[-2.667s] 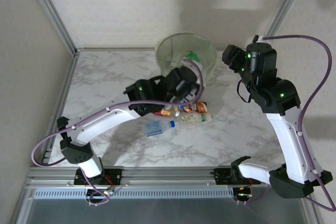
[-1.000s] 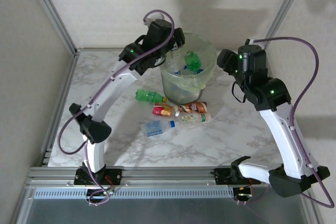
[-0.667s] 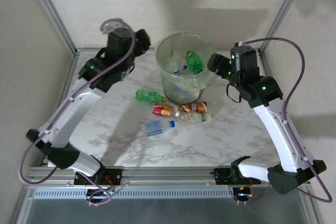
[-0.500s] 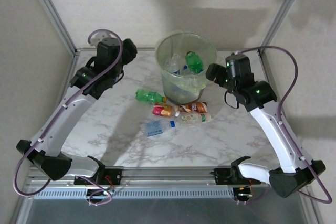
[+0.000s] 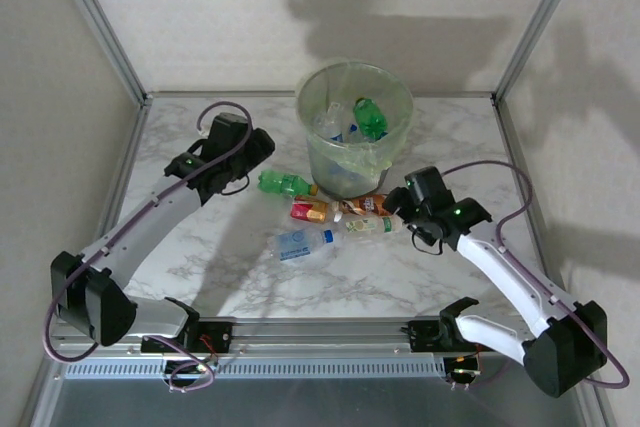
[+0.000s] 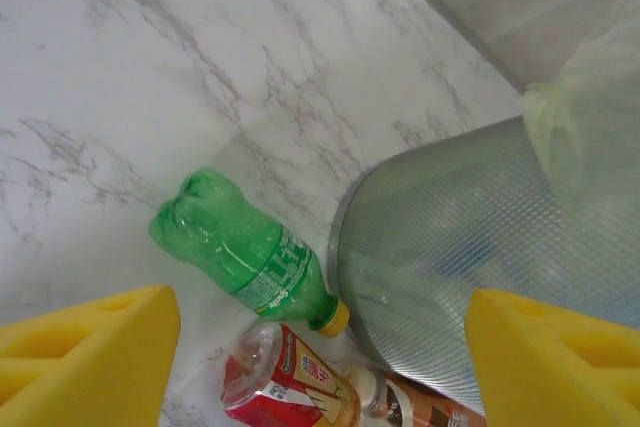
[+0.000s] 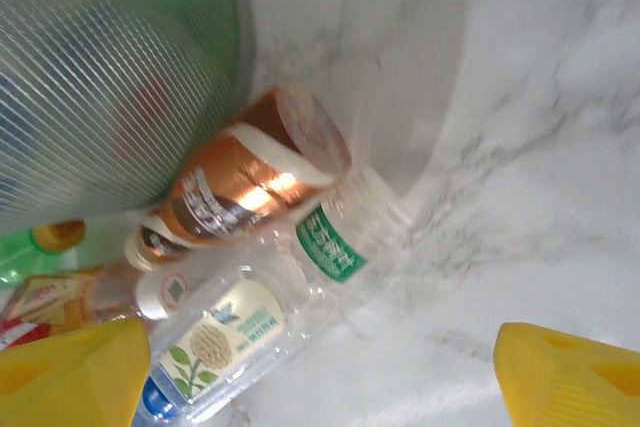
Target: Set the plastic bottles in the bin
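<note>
Both claws were spread wide and empty. The left gripper (image 6: 320,343) hung over the green bottle (image 6: 245,252) just beside the bin (image 5: 345,175), and the right gripper (image 7: 320,367) over the brown-labelled bottle (image 7: 240,182) at the bin's foot (probably lining up pickups). Other bottles (image 5: 366,117) lay inside the bin.

A white tabletop (image 5: 330,282) with grey marble veining lies at the centre of the top view. A plain pale wall (image 5: 200,7) stands behind it at 12 o'clock. Slanted metal posts rise at 10 o'clock (image 5: 97,22) and at 2 o'clock (image 5: 540,17). An aluminium rail (image 5: 320,327) runs along the near edge at 6 o'clock, with a slotted strip (image 5: 300,372) just below it.
</note>
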